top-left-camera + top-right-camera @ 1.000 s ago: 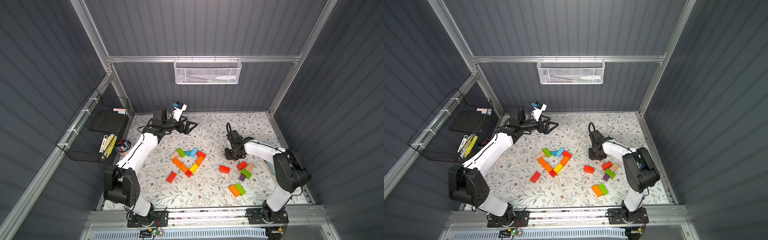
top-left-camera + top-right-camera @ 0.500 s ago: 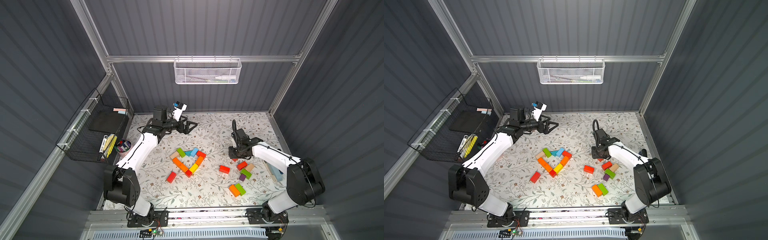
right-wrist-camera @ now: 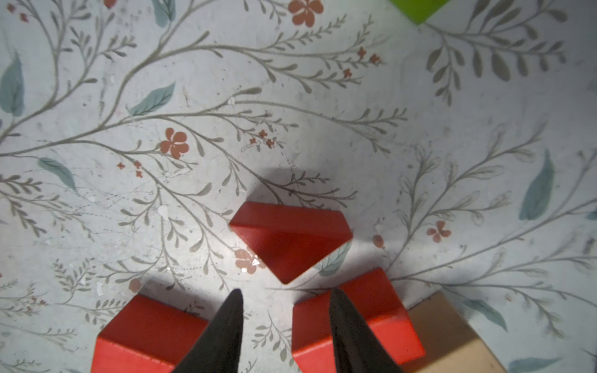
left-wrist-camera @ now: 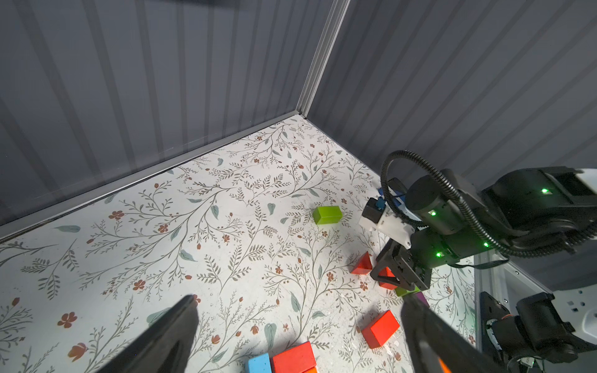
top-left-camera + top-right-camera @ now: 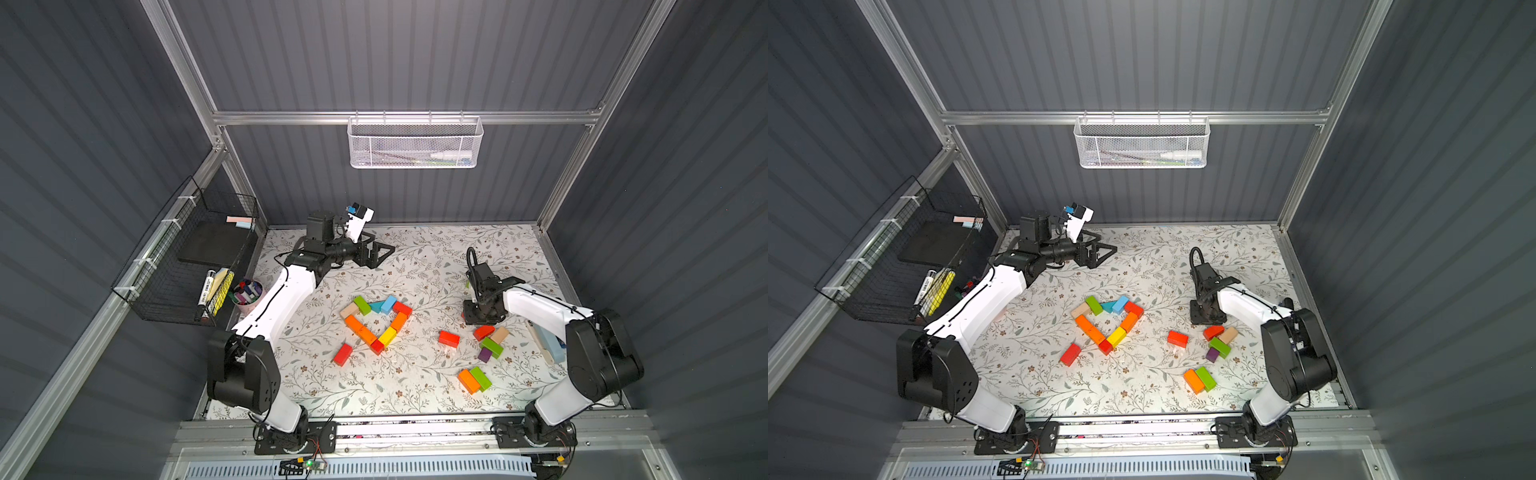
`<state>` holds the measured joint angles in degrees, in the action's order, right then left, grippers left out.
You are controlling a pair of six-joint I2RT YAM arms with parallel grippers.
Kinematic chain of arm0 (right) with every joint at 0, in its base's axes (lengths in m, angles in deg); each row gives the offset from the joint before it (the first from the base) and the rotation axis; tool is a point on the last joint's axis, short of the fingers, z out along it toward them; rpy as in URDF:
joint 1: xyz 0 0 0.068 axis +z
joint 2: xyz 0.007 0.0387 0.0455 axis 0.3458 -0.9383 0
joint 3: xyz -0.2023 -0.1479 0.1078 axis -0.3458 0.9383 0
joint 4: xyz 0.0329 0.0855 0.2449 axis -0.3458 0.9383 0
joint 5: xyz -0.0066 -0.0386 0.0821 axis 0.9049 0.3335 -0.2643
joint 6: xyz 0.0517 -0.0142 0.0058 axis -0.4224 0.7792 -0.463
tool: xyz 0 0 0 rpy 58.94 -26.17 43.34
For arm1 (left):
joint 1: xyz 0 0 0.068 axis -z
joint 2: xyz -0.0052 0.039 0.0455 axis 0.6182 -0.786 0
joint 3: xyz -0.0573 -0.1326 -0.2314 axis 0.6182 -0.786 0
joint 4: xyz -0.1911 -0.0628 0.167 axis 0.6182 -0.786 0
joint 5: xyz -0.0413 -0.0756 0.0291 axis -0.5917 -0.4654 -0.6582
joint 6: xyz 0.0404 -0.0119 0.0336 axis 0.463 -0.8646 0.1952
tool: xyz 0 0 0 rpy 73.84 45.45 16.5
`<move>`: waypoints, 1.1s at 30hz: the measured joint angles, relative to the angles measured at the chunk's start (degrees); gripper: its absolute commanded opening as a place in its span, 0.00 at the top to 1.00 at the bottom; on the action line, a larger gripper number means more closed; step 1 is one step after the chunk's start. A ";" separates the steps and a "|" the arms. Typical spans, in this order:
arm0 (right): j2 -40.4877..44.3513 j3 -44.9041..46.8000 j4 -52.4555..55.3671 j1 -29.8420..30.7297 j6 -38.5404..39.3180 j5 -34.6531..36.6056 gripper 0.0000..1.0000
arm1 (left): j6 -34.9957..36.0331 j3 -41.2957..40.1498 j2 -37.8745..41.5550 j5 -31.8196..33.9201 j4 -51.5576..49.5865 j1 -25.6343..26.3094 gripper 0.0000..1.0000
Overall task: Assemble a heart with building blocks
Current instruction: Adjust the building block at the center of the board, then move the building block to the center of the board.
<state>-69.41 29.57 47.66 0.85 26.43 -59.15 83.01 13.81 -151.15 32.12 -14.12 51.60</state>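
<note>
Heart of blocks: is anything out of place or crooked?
The heart looks closed all the way round. One red brick seems out of place: it lies alone just outside the heart's lower left side, not touching it, away from the other spare blocks.

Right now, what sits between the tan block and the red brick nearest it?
Nothing: the red brick is resting against the tan block. Both top views show it.

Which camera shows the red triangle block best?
The right wrist view: the red wedge lies big and sharp just ahead of the right gripper. The left wrist view shows it small, far off. In both top views that gripper mostly hides it.
</note>
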 measured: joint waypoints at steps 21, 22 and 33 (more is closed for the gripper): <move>-13.55 -11.78 -2.58 2.25 -1.14 2.51 0.65 | 0.20 0.00 0.00 0.00 0.00 0.00 0.01; -13.86 -12.11 -2.62 2.40 -1.14 2.62 0.65 | 0.20 0.00 0.00 0.00 0.00 0.00 0.01; -8.17 -11.30 -2.19 1.51 2.93 3.45 0.55 | 0.20 0.00 0.00 0.00 -0.02 0.00 0.01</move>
<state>-77.59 18.27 45.47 2.36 29.36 -55.70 83.21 13.81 -151.15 32.12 -14.14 51.60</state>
